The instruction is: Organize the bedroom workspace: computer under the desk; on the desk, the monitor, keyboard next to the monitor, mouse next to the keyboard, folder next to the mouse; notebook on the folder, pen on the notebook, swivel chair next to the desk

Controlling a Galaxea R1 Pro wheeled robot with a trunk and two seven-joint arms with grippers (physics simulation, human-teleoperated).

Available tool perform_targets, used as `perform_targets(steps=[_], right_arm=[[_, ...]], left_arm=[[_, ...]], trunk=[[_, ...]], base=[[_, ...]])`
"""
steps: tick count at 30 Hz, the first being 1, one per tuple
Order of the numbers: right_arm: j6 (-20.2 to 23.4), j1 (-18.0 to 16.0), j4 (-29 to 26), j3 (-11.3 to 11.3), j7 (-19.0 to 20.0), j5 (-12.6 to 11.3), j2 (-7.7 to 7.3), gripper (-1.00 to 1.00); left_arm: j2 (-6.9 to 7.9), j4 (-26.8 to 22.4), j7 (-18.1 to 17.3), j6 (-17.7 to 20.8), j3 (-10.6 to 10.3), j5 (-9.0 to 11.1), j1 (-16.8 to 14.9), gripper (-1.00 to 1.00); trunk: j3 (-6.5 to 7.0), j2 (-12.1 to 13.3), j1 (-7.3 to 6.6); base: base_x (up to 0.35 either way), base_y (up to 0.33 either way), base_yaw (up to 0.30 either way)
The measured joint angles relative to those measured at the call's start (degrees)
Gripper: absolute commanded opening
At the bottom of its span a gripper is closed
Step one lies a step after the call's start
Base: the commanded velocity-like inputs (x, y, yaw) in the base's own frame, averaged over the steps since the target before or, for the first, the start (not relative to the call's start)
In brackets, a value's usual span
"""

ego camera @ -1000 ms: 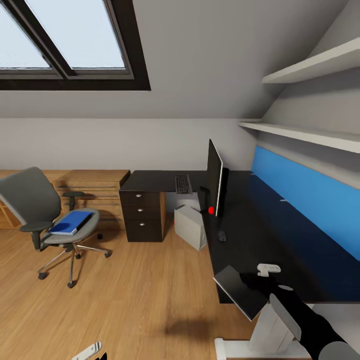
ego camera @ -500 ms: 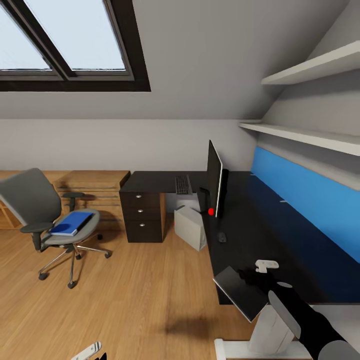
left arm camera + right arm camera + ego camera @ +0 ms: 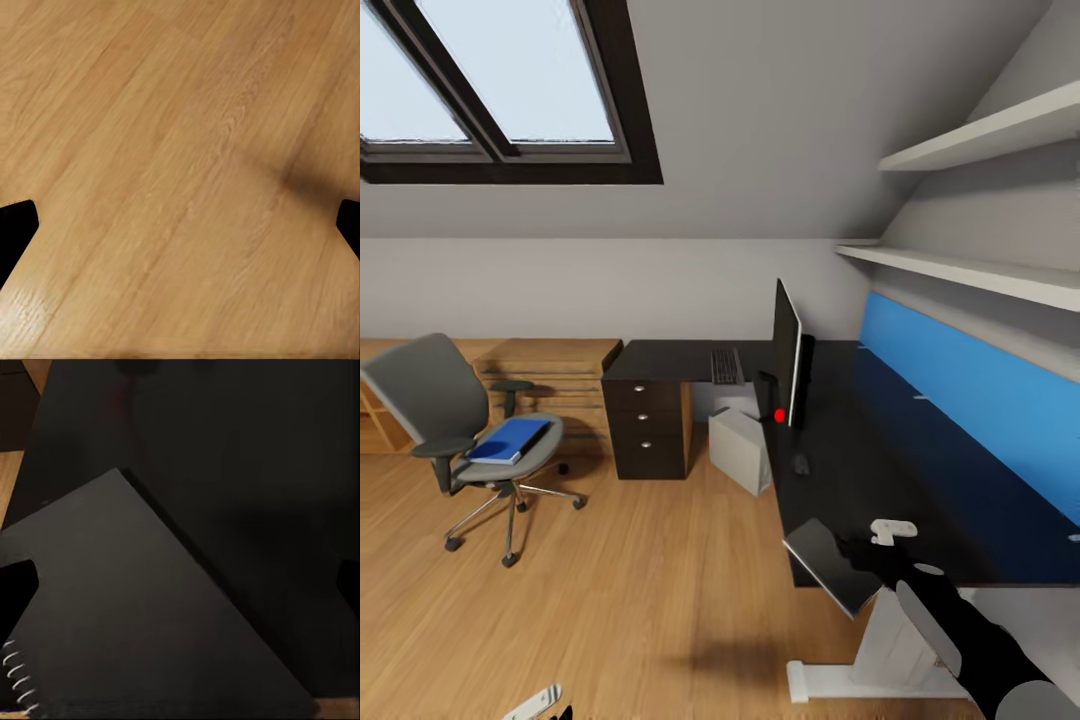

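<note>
At the lower right of the head view, the right gripper (image 3: 860, 556) is seen at the near corner of the bench (image 3: 920, 480), with the notebook (image 3: 828, 565) lying unheld beneath it; the fingers are wide open. The notebook hangs partly past the bench corner, tilted. A flat dark cover and a pale wire spiral along one side are shown in the right wrist view (image 3: 150, 615).

The notebook is judged thin, light and fairly stiff, though some sag may be expected when it is pinched at one edge only. A hold near the spiral spine or mid-edge is judged safest, since a smooth cover may slip.

The folder (image 3: 508, 441) lies on the seat of the swivel chair (image 3: 460, 440) at the middle left, well apart from the bench; it is judged flat, light and slick, best taken at an overhanging edge.

The left gripper (image 3: 180, 225) is spread wide over bare wood floor, holding nothing.
</note>
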Motion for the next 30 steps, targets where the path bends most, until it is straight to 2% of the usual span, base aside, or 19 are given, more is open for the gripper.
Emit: perform_targets(steps=[11,20,25,30], right_arm=[[0.03,0.01,0.40,-0.32,-0.09,-0.70,0.02,1.00],[-1.22,0.02,2.82,-0.67,-0.64,-1.15,0.03,1.00],[-1.54,0.01,3.40,-2.38,-0.81,-1.78,0.00,1.00],[-1.60,0.01,3.66,-4.07,-0.81,-4.13,-0.06,1.00]], left_arm=[[0.00,0.04,0.00,-0.16,-0.02,0.01,-0.02,1.00],[0.00,0.05,0.00,-0.17,-0.02,0.01,-0.02,1.00],[0.00,0.05,0.01,-0.17,-0.03,0.00,-0.02,1.00],[0.00,0.05,0.07,-0.17,-0.06,-0.06,-0.02,1.00]], trunk=[[0.00,0.00,0.01],[0.00,0.00,0.00],[0.00,0.00,-0.02],[0.00,0.00,-0.03]], base=[[-0.317,0.000,0.000],[-0.308,0.000,0.000],[-0.127,0.000,0.000],[-0.040,0.000,0.000]])
